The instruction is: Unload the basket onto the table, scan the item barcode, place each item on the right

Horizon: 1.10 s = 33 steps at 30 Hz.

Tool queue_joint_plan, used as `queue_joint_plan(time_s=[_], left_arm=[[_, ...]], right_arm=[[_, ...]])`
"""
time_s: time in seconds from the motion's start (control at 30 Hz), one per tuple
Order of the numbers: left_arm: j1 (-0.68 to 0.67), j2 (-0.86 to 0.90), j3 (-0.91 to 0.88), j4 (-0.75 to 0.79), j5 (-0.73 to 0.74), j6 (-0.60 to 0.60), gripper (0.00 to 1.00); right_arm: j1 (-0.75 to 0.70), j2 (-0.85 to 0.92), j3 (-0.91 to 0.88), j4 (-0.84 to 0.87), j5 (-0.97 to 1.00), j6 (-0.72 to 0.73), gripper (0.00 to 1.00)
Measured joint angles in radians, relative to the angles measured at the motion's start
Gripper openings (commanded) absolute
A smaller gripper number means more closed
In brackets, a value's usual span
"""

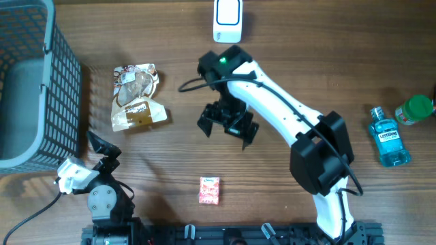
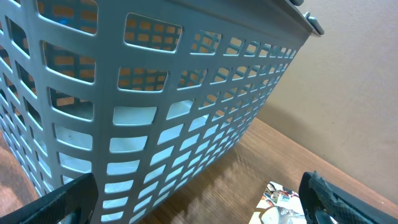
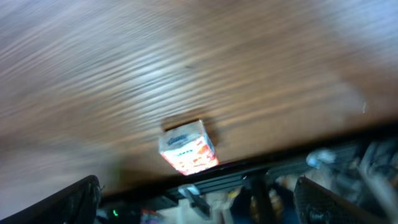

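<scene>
A small red and white packet (image 1: 209,190) lies flat near the front edge of the table; the right wrist view shows it (image 3: 188,148) blurred, on the wood ahead of the fingers. My right gripper (image 1: 228,126) hangs open over the middle of the table, behind the packet and holding nothing (image 3: 202,202). A white scanner (image 1: 227,19) stands at the back edge. My left gripper (image 1: 103,150) is open and empty at the front left, beside the basket (image 2: 202,200).
A grey mesh basket (image 1: 27,82) fills the left side and most of the left wrist view (image 2: 155,106). A clear snack bag (image 1: 136,95) lies next to it (image 2: 280,202). A blue mouthwash bottle (image 1: 390,136) and a green-capped bottle (image 1: 415,109) lie at the far right.
</scene>
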Motion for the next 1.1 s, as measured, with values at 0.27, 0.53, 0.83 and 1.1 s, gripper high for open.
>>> queue_joint_plan(time_s=[0.27,0.53,0.83,1.1], left_arm=[[0.0,0.0,0.0,0.0,0.0,0.0,1.0],[0.0,0.0,0.0,0.0,0.0,0.0,1.0],[0.0,0.0,0.0,0.0,0.0,0.0,1.0],[0.0,0.0,0.0,0.0,0.0,0.0,1.0]], right_arm=[[0.212,0.0,-0.143,0.171,-0.077,0.264,1.0],[0.379,0.0,-0.231,0.311,0.181,0.051,1.0],[0.317,-0.021,-0.444,0.51,0.0,-0.08,0.63],[0.281,-0.021,-0.452,0.53,-0.036,-0.114,0.49]])
